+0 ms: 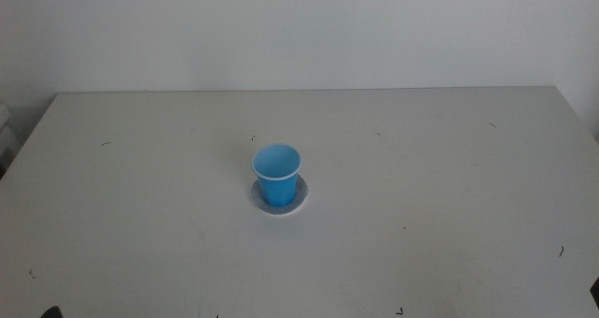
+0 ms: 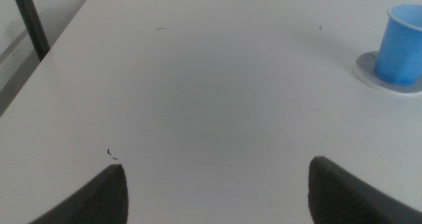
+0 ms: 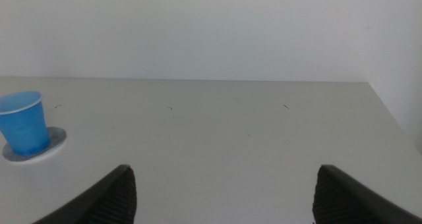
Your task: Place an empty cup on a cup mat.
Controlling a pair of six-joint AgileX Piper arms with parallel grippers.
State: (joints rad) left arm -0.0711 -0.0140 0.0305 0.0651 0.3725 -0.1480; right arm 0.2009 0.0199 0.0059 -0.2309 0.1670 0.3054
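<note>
Middle view: white table (image 1: 421, 215), with the cup mat (image 1: 277, 195) near its centre and the cup (image 1: 276, 174) standing upright on it, mouth up. My left gripper (image 2: 217, 184) and right gripper (image 3: 224, 191) hang low over bare tabletop, both with jaws spread wide, nothing between them. Mat and cup sit well apart from each gripper.

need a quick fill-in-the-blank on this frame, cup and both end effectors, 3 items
1. The blue cup stands upright on the ____.
2. The cup holds ____.
3. The left end effector and the right end effector both have their jaws ____, away from the cup.

Missing words: cup mat; nothing; open
</note>
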